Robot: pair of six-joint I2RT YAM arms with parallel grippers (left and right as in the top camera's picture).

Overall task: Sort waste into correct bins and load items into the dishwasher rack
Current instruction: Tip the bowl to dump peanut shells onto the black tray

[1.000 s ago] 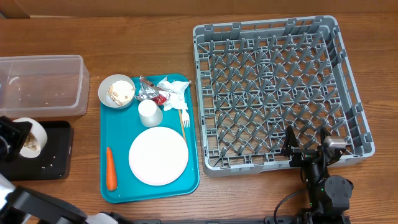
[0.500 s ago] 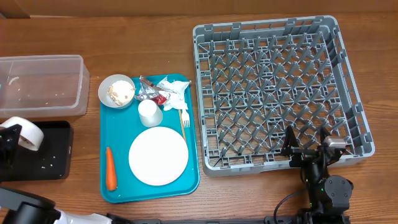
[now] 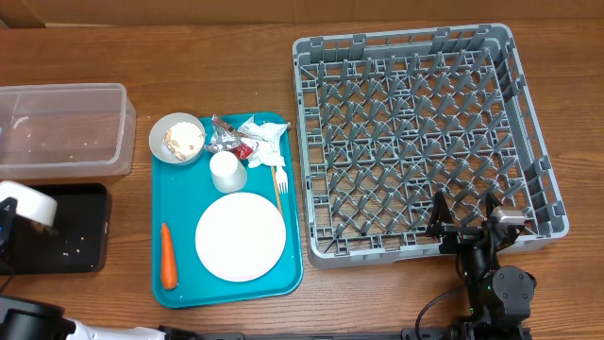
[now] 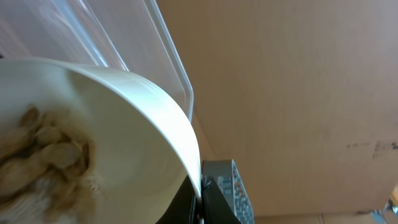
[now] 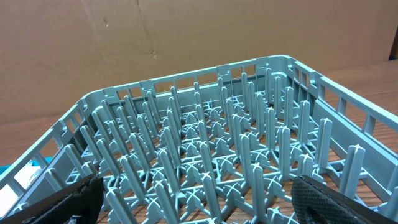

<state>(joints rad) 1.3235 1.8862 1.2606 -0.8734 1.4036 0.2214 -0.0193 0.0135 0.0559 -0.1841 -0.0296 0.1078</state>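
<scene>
"What did the arms work on?"

"A brown wooden bench (image 3: pixel 236 57), with a plain cardboard wall (image 4: pixel 298 93) behind it."

"And the left arm?"

"It sat at the bench's far left edge. The left claw (image 3: pixel 8 219) pinched a white bowl (image 3: pixel 28 203) above the black tray (image 3: pixel 71 227), beside the clear tub (image 3: pixel 66 127)."

"How did the bowl lie?"

"Tipped well over, its outer wall toward the overhead camera, with nuts (image 4: pixel 43 140) lying inside."

"The right arm?"

"Low at the near edge of the grey dishwasher rack (image 3: pixel 425 132), with the right claw (image 3: pixel 464 217) spread wide and aimed across the pegs."
</scene>
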